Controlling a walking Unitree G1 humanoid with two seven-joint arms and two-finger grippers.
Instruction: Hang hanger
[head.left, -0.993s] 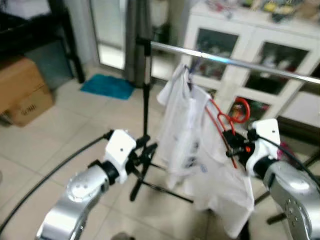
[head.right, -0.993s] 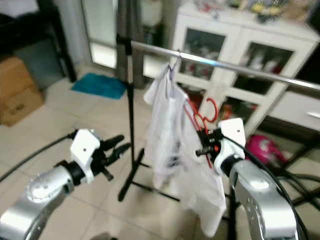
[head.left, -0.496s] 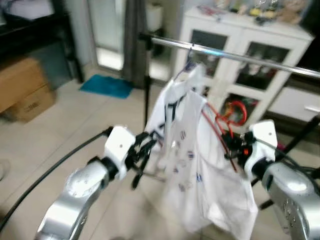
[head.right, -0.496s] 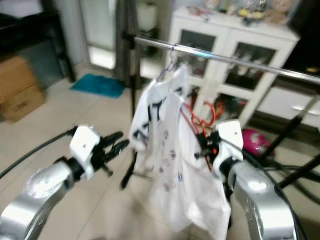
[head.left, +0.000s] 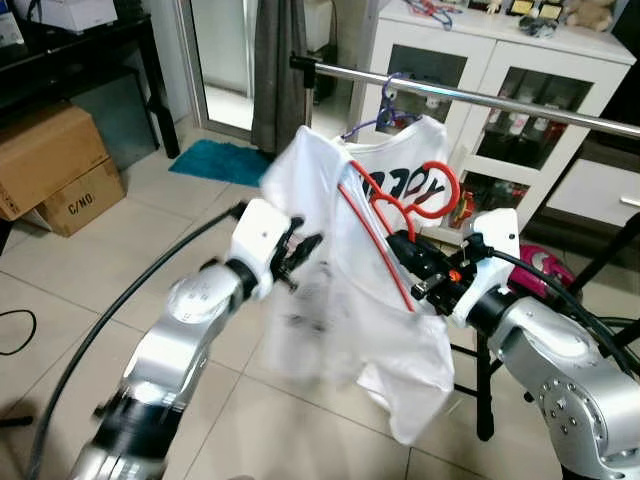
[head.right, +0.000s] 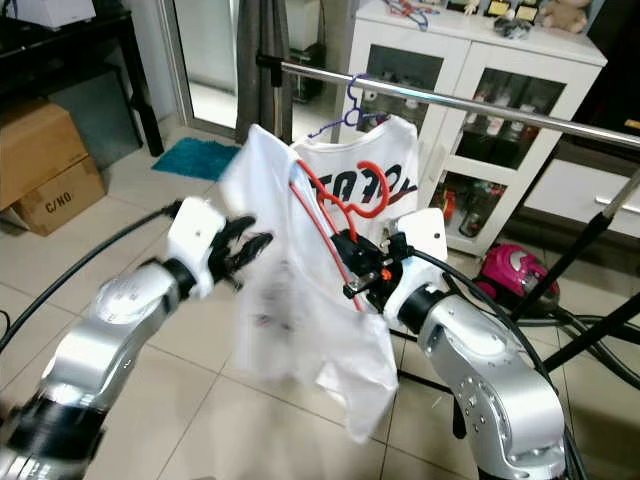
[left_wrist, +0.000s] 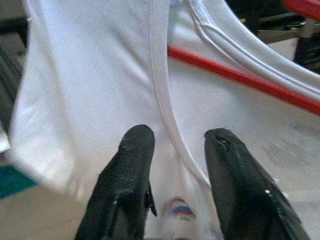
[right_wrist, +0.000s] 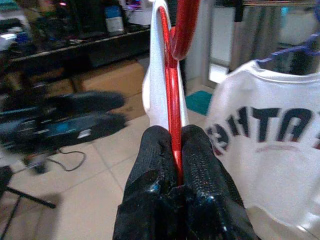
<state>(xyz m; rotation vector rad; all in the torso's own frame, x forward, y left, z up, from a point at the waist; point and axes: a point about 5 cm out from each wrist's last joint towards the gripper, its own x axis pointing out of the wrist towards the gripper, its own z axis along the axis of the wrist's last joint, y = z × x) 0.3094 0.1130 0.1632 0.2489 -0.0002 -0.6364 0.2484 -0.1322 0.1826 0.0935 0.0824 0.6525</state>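
Nearest the camera, at about 4 o'clock, the right gripper (head.left: 408, 262) is clamped on the red hanger (head.left: 400, 215), its two black fingers (right_wrist: 150, 165) pressed together around the thin red bar in the right wrist view. A white shirt (head.left: 340, 330) is carried on that hanger and droops below it, but both of the hanger's red arms, its long lower bar and the curled hook are seen; the hook is held just below the rail, not on it. At about 9 o'clock the left gripper (head.left: 295, 255) is held against the shirt's near side, its fingers (left_wrist: 127, 175) spread apart with a cloth seam running between them; the tips are blurred in the head views, and whether cloth is pinched cannot be told. Farther off, at 12 o'clock, a metal rail (head.left: 470, 95) is crossed by a purple hanger (head.left: 385, 105) bearing a lettered white shirt (head.right: 385, 170), half hidden behind the held one. Beyond it a white cabinet (head.left: 560, 60) is seen, with cardboard boxes (head.left: 55, 165) at 10 o'clock.
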